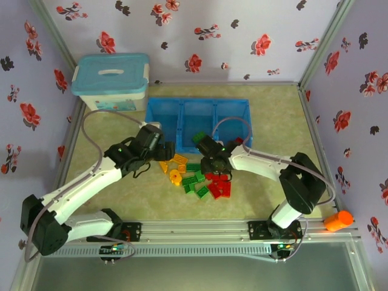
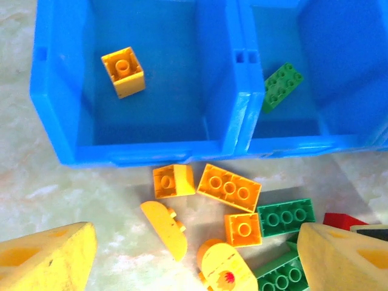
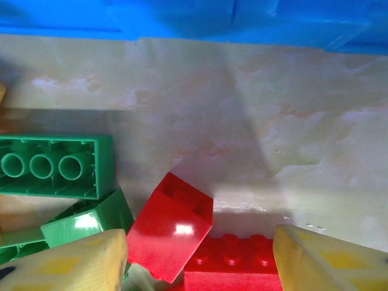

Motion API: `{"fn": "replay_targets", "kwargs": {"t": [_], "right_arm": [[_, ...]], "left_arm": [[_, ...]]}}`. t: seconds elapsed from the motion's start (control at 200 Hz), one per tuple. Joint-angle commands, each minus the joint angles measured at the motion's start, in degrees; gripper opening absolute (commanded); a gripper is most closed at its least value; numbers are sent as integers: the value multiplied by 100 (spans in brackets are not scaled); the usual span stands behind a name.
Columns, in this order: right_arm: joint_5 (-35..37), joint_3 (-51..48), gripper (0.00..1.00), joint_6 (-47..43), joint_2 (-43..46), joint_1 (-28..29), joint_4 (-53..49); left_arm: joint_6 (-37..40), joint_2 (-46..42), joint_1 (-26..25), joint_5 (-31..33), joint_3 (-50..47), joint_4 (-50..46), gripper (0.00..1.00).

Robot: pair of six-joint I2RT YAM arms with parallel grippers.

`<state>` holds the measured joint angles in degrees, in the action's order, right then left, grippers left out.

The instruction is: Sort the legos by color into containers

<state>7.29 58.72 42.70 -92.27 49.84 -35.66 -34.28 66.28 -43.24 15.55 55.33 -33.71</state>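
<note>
Left gripper [image 2: 197, 257] jaws apart over orange legos [image 2: 229, 187] beside tray [image 2: 151, 153]; right gripper [image 3: 200, 260] jaws apart over red legos [image 3: 171, 233]

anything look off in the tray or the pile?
Nothing mis-sorted. The long blue plastic tray holds one orange-yellow studded brick in one compartment and one green studded brick in the next, lying askew by the divider. The loose pile in front is jumbled: a second green brick lies underside up, a red brick sits tilted.
</note>
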Motion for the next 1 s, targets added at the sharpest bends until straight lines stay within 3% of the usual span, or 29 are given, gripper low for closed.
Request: {"fn": "replay_targets", "kwargs": {"t": [0.0,0.995], "right_arm": [[-3,207,63,192,-181,69,109],[253,342,43,597,-839,183,139]], "left_arm": [[-188,-155,45,192,-222,58,86],[-431,-309,53,233,-906,177,86]]}}
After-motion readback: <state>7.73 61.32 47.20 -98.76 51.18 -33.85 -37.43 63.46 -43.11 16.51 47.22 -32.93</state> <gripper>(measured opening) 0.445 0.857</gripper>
